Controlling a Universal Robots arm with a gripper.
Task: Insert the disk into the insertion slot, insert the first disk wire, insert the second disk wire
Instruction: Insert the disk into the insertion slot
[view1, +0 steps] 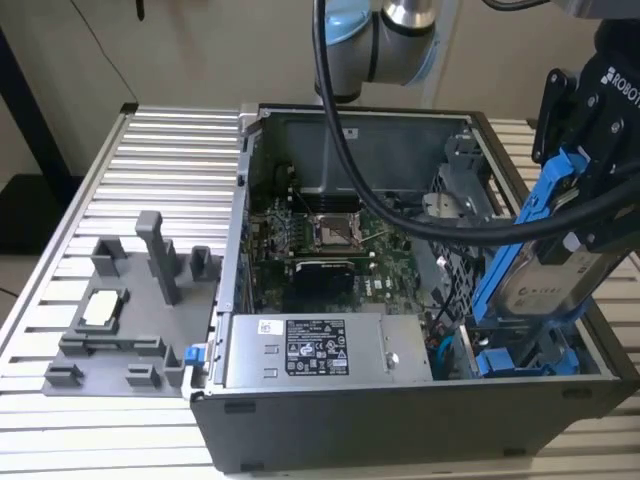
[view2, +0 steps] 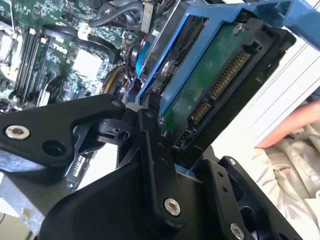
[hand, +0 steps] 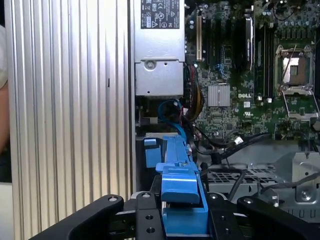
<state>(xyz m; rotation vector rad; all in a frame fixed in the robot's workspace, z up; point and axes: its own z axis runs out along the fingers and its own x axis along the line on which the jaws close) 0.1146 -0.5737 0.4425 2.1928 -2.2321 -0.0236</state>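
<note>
my claw (hand: 182, 216) clenched on the disk (view1: 548, 280) | tilted over the insertion slot (view1: 520, 358), exterior view's lower right | risk — tilt wedges it at the mouth, or pinches blue cable (hand: 170, 107)

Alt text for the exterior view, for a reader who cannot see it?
The gripper holds the disk, in its blue carrier, tilted steeply above the insertion slot at the exterior view's right end of an open computer case. A silver power-supply box lies along the case's near side; a grey fixture sits on the ribbed table beside it.
</note>
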